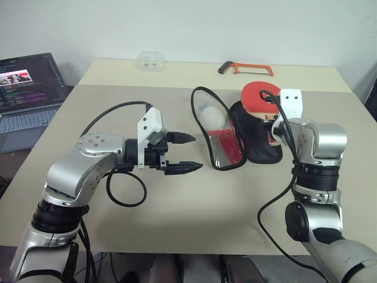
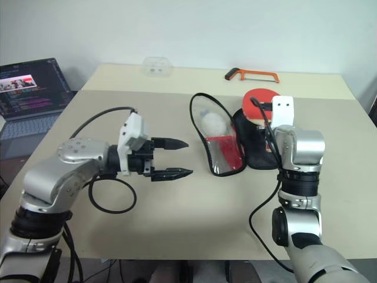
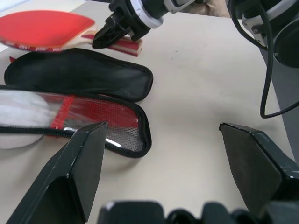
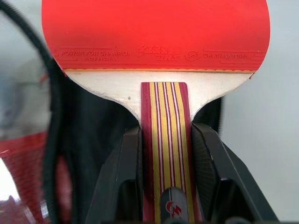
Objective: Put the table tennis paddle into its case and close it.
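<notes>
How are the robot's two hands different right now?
The left gripper is wide open and holds nothing; the right gripper is shut on the paddle handle. The left one hovers beside the open case; the right one is over it. Both have two black fingers.

Red paddle (image 4: 155, 32), striped handle; black case (image 1: 256, 135).

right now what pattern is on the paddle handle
Red and yellow lengthwise stripes on the paddle handle, best in the right wrist view.

Orange hacksaw (image 1: 246, 68) and clear plastic box (image 1: 151, 61) at table's (image 1: 177, 200) far edge; open laptop (image 1: 28, 88) alongside.
</notes>
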